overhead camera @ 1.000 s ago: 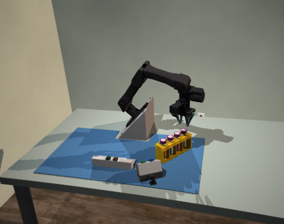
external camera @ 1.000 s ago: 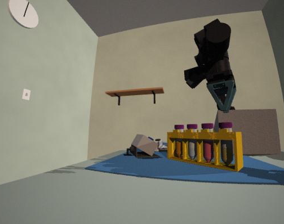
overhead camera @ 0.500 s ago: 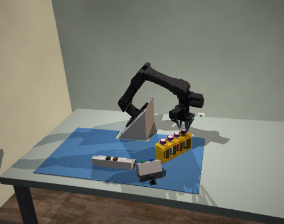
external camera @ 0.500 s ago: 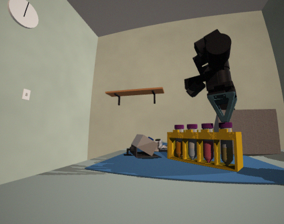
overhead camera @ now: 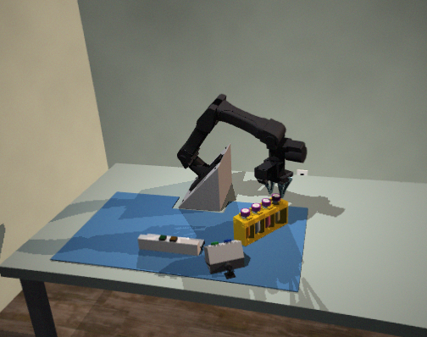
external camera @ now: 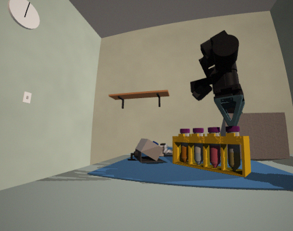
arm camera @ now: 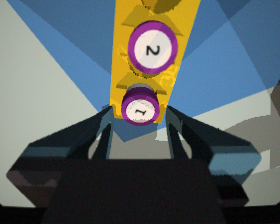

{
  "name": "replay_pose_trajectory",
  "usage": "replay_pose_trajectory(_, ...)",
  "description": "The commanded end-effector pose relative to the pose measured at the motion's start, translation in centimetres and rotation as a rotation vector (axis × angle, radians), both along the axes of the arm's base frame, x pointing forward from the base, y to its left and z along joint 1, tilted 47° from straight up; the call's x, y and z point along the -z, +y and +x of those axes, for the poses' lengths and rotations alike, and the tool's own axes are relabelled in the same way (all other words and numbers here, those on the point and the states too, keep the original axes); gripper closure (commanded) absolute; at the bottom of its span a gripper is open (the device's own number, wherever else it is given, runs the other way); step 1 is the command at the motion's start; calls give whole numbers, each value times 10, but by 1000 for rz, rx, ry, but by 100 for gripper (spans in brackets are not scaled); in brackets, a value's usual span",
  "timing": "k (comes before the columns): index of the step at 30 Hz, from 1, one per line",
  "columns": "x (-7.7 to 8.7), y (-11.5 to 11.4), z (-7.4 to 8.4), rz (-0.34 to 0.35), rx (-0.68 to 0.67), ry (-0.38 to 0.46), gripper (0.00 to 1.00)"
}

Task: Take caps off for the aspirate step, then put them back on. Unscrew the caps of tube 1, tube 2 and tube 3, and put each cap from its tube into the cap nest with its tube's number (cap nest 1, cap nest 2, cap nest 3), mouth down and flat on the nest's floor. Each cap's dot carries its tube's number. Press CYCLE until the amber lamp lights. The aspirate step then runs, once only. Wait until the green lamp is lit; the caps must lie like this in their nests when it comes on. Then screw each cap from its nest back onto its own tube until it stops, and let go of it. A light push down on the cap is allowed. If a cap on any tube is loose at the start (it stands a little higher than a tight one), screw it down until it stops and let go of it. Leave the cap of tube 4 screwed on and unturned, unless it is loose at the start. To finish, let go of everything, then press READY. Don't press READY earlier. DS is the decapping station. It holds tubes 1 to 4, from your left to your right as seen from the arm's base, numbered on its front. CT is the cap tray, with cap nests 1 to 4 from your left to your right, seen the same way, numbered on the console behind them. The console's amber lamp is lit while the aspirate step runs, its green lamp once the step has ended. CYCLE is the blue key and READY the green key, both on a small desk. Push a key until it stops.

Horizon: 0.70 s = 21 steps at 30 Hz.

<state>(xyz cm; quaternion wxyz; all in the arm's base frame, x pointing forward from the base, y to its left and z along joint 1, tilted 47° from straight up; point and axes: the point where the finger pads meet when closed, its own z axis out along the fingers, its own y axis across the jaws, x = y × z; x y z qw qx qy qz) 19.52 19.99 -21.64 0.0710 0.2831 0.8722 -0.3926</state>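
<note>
The yellow decapping station (overhead camera: pixel 261 220) stands on the blue mat and holds four tubes with purple caps. The cap of tube 1 (overhead camera: pixel 275 196) is at the far end of the row. In the wrist view its dot reads 1 (arm camera: pixel 140 109), and the cap of tube 2 (arm camera: pixel 152 48) is beyond it. My gripper (overhead camera: pixel 274 189) points down right over the cap of tube 1. It is open, with a finger on each side just above the cap, as also shows in the exterior view (external camera: pixel 231 124). All four caps sit on their tubes.
A grey console box with dark lamps (overhead camera: pixel 170 244) lies at the front of the mat. The small desk (overhead camera: pixel 224 255) with the green key (overhead camera: pixel 214 243) and blue key (overhead camera: pixel 227 240) is beside it. A grey wedge (overhead camera: pixel 211 186) stands by the arm's base.
</note>
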Motion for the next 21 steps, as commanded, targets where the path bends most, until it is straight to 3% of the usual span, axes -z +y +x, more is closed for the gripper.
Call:
replay_pose_trajectory(1,-3,5,4,9,-12,-14,51)
replay_pose_trajectory(21,1,-1,4,9,-12,-14,51)
